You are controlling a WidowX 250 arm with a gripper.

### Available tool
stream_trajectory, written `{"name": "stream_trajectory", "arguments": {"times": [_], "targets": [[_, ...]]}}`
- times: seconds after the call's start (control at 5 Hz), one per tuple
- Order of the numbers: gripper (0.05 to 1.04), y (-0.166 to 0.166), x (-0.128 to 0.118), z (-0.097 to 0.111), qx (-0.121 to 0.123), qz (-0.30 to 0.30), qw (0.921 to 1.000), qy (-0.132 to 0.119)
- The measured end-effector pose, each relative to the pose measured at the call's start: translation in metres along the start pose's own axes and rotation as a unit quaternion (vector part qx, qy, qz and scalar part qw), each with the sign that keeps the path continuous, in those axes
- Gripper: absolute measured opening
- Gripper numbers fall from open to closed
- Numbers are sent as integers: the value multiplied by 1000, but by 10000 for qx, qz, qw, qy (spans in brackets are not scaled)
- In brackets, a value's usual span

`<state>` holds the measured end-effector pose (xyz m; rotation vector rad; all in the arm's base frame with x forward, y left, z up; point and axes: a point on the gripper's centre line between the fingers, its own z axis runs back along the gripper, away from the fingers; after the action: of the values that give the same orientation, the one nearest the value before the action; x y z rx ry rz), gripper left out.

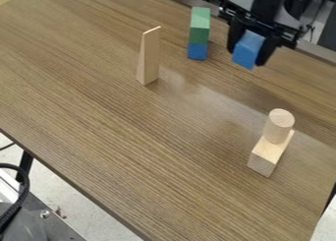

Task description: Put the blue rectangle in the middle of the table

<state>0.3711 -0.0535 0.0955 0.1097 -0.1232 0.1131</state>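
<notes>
The black hand (248,50) grips a blue rectangle (248,49) above the desk (157,151), beside a green block (199,25) stacked on a blue one (197,51).

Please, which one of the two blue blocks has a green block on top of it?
The blue block standing on the table, directly under the green block; the other blue block is held in the pincer.

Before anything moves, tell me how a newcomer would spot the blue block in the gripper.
Find the wooden table, then the black gripper near its far edge. It holds the tilted blue block. Unlike the other blue block, no green block tops it.
</notes>
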Motion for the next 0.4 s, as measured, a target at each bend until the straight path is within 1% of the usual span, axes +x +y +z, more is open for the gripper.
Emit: {"name": "stream_trajectory", "arguments": {"times": [0.2,0.4], "targets": [[585,-16,-8,-20,36,-192,9994,268],[585,-26,-15,-35,21,-193,9985,511]]}}
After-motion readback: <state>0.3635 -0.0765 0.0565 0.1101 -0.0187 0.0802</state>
